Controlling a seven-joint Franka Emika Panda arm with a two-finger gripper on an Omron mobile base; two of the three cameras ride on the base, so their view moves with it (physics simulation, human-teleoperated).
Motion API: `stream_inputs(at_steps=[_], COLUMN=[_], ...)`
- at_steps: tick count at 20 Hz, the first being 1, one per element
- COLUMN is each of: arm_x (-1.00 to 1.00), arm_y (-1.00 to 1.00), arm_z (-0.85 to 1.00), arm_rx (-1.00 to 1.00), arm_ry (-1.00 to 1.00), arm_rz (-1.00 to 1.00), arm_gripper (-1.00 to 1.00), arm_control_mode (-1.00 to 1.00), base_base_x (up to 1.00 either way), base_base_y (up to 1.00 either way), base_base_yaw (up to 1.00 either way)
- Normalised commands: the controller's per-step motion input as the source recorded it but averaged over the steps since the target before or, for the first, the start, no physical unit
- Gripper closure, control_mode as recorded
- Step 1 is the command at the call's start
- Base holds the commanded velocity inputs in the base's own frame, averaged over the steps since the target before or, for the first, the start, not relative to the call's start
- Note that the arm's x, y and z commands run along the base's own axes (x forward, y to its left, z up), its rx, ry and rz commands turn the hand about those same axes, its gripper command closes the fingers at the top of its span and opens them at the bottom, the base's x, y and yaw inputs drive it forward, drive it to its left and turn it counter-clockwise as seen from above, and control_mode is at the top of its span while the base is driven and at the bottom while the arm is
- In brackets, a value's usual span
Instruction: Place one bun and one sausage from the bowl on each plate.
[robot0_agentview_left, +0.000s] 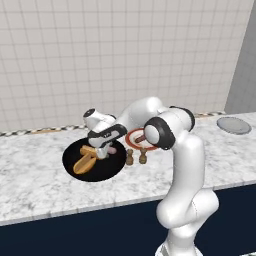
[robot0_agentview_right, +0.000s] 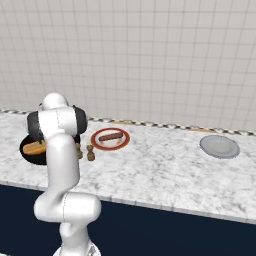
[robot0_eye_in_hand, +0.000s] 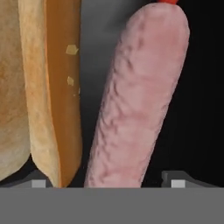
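Observation:
The black bowl (robot0_agentview_left: 107, 171) sits left of centre on the counter and holds tan buns (robot0_agentview_left: 83, 162) and a pink sausage (robot0_agentview_left: 113, 149). My gripper (robot0_agentview_left: 103, 150) is down inside the bowl. In the hand view the sausage (robot0_eye_in_hand: 135, 100) lies lengthwise between my two fingertips (robot0_eye_in_hand: 39, 183), the gripper (robot0_eye_in_hand: 107, 181) open with a gap on each side. A bun (robot0_eye_in_hand: 52, 92) lies just left of it. The white red-rimmed plate (robot0_agentview_right: 122, 142) carries one dark sausage (robot0_agentview_right: 110, 136). The grey plate (robot0_agentview_right: 219, 146) stands bare at the far right.
Two small brown shakers (robot0_agentview_left: 129, 159) (robot0_agentview_left: 143, 157) stand between the bowl and the red-rimmed plate (robot0_agentview_left: 129, 141). A tiled wall runs along the back of the marble counter (robot0_agentview_right: 160, 175), whose front edge drops to dark cabinets. My arm hides much of the bowl (robot0_agentview_right: 26, 150) in the right base view.

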Motion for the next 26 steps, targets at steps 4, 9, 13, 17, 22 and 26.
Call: stream_inputs(at_steps=[4, 9, 13, 17, 22, 26], arm_x=[-0.05, -0.82, -0.93, -1.00, -0.96, -0.17], arm_y=[0.00, 0.00, 0.00, -0.60, -0.95, -0.25], arm_z=[-0.37, 0.42, 1.00, 1.00, 0.80, 0.12], arm_rx=[-0.03, 0.02, 0.06, 0.21, 0.32, 0.07], arm_ry=[0.01, -0.11, -0.39, -0.17, -0.05, 0.00], arm_rz=[0.03, 0.00, -0.13, -0.32, -0.33, -0.08], arm_gripper=[1.00, 1.00, 1.00, 1.00, 1.00, 1.00], arm_control_mode=[-1.00, -1.00, -1.00, -1.00, -1.00, 1.00], base_base_x=[0.00, 0.00, 0.00, 0.00, 0.00, -0.37], base_base_y=[0.00, 0.00, 0.00, 0.00, 0.00, -0.75], base_base_yaw=[0.00, 0.00, 0.00, 0.00, 0.00, -0.21])
